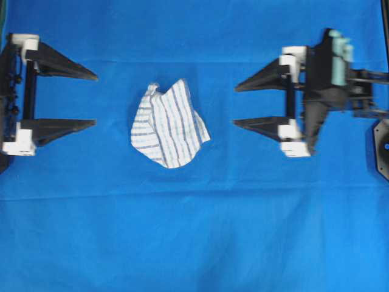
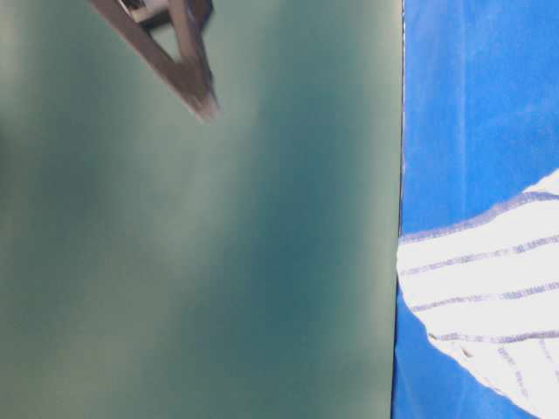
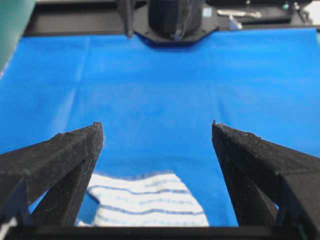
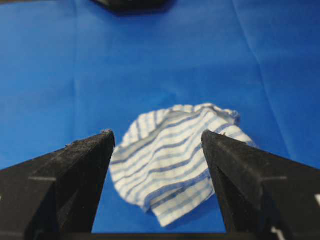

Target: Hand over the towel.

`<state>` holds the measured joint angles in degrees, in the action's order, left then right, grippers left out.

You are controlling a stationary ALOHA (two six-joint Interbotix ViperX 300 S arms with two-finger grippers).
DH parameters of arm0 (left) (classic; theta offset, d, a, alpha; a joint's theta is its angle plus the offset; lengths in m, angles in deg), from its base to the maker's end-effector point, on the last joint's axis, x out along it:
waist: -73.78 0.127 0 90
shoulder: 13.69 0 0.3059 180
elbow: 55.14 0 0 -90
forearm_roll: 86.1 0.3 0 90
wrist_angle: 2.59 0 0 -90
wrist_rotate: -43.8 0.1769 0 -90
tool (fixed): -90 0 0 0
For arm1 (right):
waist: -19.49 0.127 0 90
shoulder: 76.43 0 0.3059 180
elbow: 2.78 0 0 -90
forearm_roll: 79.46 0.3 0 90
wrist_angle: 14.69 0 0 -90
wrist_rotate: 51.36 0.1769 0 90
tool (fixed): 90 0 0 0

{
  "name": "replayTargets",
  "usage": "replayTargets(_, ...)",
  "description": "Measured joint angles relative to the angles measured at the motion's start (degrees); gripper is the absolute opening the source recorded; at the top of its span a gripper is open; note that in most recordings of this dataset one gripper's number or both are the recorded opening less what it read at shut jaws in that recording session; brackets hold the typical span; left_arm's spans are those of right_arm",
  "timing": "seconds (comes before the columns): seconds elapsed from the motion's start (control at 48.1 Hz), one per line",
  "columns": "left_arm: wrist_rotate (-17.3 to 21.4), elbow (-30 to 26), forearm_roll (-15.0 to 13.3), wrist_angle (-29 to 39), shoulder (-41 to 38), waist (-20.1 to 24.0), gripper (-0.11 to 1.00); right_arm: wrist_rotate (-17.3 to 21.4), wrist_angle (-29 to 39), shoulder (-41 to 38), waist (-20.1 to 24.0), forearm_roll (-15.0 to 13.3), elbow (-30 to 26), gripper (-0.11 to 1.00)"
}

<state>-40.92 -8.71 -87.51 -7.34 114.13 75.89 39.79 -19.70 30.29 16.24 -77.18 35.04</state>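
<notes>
The towel [image 1: 168, 123], white with thin blue and grey stripes, lies crumpled on the blue cloth in the middle of the overhead view. My left gripper [image 1: 96, 100] is open and empty, left of the towel with a gap between. My right gripper [image 1: 236, 105] is open and empty, right of the towel, also apart from it. The towel shows low between the left jaws in the left wrist view [image 3: 150, 202] and between the right jaws in the right wrist view [image 4: 170, 155]. It also shows at the right edge of the table-level view [image 2: 489, 297].
A large plain blue cloth [image 1: 194, 231] covers the table. A dark green wall [image 2: 175, 262] fills most of the table-level view, with a gripper finger [image 2: 188, 74] at its top. The right arm's black base [image 3: 175, 20] stands at the right edge.
</notes>
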Motion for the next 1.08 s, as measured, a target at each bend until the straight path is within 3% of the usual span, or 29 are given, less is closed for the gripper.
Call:
replayTargets(0.27, 0.26, 6.86, 0.00, 0.62, 11.07, 0.00, 0.91, 0.09, 1.05, 16.35, 0.44, 0.00, 8.44, 0.72)
replayTargets(0.645, 0.26, 17.58, 0.00, 6.94, 27.60, 0.09, 0.91, -0.44, -0.09, 36.91, 0.44, -0.18, 26.72, 0.68)
replayTargets(0.853, -0.44, 23.12, 0.00, 6.06, 30.06, 0.09, 0.91, -0.09, -4.75, 39.90, 0.44, -0.09, 33.75, 0.67)
replayTargets(1.082, -0.44, 25.31, 0.00, 2.99, 30.15, 0.09, 0.91, 0.18, -7.12, 39.02, 0.44, -0.09, 34.98, 0.67)
